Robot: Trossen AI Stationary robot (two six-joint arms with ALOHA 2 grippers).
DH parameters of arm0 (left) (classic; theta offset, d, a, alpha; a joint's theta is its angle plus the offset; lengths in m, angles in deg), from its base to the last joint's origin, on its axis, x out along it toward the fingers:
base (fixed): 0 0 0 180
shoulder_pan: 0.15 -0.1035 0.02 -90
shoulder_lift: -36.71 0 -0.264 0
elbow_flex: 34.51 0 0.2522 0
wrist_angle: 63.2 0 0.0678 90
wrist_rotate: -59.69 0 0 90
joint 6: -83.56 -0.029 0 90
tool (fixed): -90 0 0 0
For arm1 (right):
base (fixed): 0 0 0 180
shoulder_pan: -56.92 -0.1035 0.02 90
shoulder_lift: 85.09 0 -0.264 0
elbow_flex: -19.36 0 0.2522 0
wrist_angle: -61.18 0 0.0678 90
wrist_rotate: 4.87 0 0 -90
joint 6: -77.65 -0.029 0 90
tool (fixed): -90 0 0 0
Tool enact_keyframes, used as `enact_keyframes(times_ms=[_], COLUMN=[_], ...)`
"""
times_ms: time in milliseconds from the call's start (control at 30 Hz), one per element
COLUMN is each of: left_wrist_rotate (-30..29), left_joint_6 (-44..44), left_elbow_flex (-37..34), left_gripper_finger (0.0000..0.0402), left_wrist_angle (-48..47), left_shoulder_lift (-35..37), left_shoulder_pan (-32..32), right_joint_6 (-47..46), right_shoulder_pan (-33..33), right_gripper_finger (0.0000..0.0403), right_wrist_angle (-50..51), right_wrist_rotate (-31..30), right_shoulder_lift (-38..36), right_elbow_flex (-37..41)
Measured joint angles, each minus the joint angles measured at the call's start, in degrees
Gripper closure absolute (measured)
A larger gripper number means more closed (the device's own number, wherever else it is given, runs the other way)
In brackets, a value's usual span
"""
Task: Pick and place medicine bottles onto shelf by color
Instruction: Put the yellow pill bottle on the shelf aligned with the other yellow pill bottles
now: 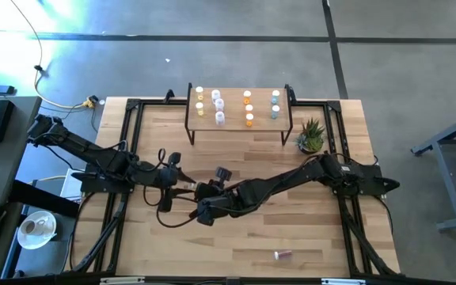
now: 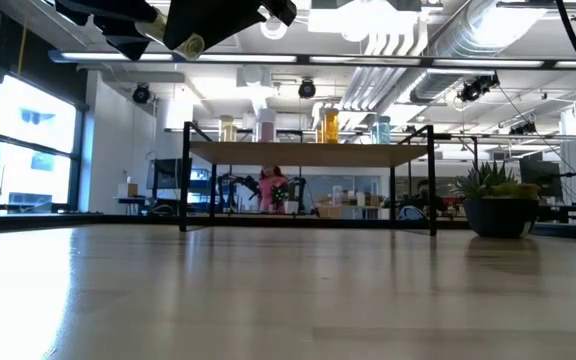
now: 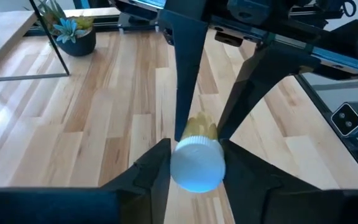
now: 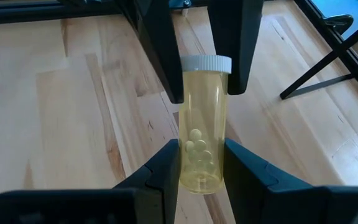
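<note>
We see a wide wood-plank tabletop (image 1: 236,237) with both dark arms reaching in to meet near its middle, above the boards. At the far edge stands the shelf (image 1: 237,120), its light top on thin black legs, and on it the medicine bottles (image 1: 248,98) stand upright in loose groups: yellow ones toward the left end, clear or white beside them, orange in the middle, blue-grey toward the right end. A small green potted plant (image 1: 311,136) sits on the table just beside the shelf's right legs. One more small pinkish item (image 1: 282,254) lies alone near the front edge, too small for us to make out. Between the two arms is a yellow bottle (image 4: 202,124) with a white ribbed cap (image 3: 196,165), and both grippers grasp it at once. The right gripper (image 4: 202,163) has its jaws narrow around the lower body, where a few small pale pills lie. The left gripper (image 3: 196,163) has its jaws narrow against the cap end. The bottle's long axis runs along the line between the two grippers, cap toward the left gripper and base toward the right one, held clear of the tabletop. We can read no label, brand or writing on this bottle, and none on the shelved ones; they are too small for that.
</note>
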Motion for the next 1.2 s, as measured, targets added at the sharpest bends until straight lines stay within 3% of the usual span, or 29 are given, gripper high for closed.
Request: enact_keyframes(times_ms=[367, 767, 1000, 1200], left_wrist_rotate=[0.22, -0.24, -0.19, -0.18], left_joint_6=[0.0, -1.15, -2.05, -6.97], left_elbow_flex=[0.0, 0.02, 1.66, 7.34], left_gripper_finger=[0.0286, 0.029, 0.029, 0.029], left_wrist_angle=[-0.07, -1.27, -6.56, -15.02], left_shoulder_lift=[0.0, 0.04, 0.02, 0.02], left_shoulder_pan=[0.02, -0.35, -4.13, -11.08], right_joint_6=[-0.37, -0.31, 4.48, 8.85], right_shoulder_pan=[0.33, 0.37, 0.82, 3.56], right_gripper_finger=[0.03, 0.0221, 0.0212, 0.0212], right_wrist_angle=[-0.04, 0.61, 2.27, 7.98], right_wrist_rotate=[1.88, 1.94, 1.3, -2.78], right_shoulder_lift=[-0.04, -2.32, -6.49, -11.78], right_elbow_flex=[0.0, 0.0, 0.0, 0.0])
